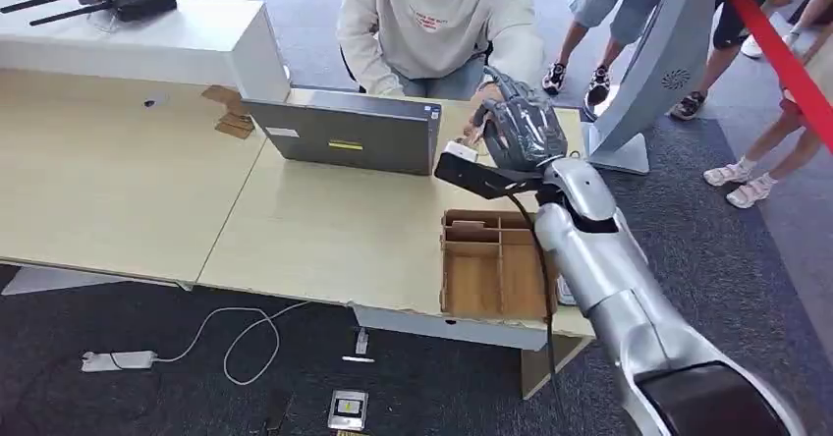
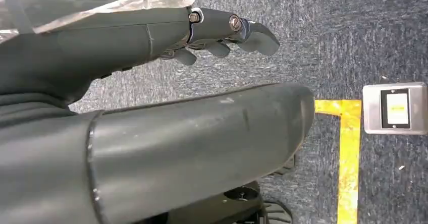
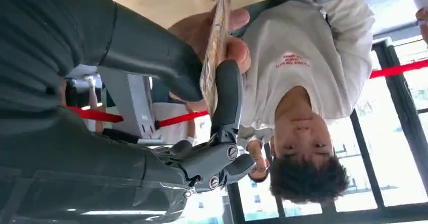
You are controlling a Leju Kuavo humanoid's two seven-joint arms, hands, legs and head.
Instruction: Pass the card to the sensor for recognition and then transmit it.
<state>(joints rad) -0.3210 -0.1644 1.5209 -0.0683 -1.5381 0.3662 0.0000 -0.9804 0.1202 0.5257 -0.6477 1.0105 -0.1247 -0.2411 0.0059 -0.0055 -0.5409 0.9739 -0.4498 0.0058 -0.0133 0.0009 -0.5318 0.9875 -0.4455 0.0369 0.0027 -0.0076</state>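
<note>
As fingers [image 3: 227, 90] pinch, one card [image 3: 214, 47] (person's hand [image 3: 234, 50] too)

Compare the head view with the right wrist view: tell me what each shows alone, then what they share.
Head view alone: the wooden tray on the table and a white cable on the floor.

Right wrist view alone: the card, seen edge-on, pinched by the right hand while the person's hand also grips it.

Both: the laptop, the right hand and the seated person.
</note>
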